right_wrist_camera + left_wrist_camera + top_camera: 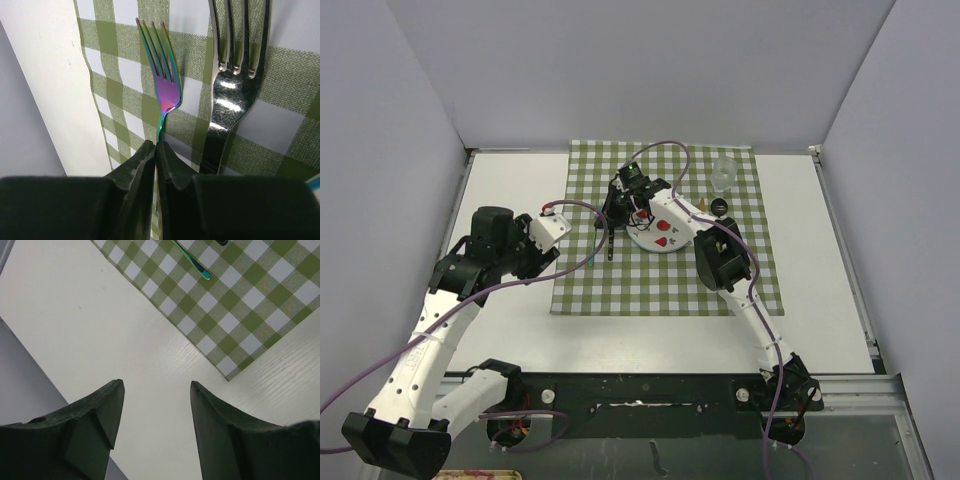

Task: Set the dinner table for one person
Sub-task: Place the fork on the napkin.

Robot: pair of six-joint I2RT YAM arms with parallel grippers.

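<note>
White desk (pixel 510 330) between grey walls (pixel 640 70), spread with a green-and-white checked cloth (pixel 620 290) and a place setting under way.

At the left, the left gripper (pixel 156 390) hangs released over bare desk, just off a corner of the cloth, with nothing between its fingers. The desk runs under the cloth and past it at the left, right and front, and the arms' bases sit at its near edge. Toward the middle, the right gripper (pixel 156 147) is clenched on the handle of a rainbow fork (pixel 165 85), whose tines lie over the cloth near its left edge. Just to the right in the right wrist view, a silver fork (pixel 235 95) lies alongside it. Next comes a white plate (pixel 650 243) with red hearts, partly covered by the right arm. Farthest right, a clear glass (pixel 723 173) stands near the cloth's back corner.
</note>
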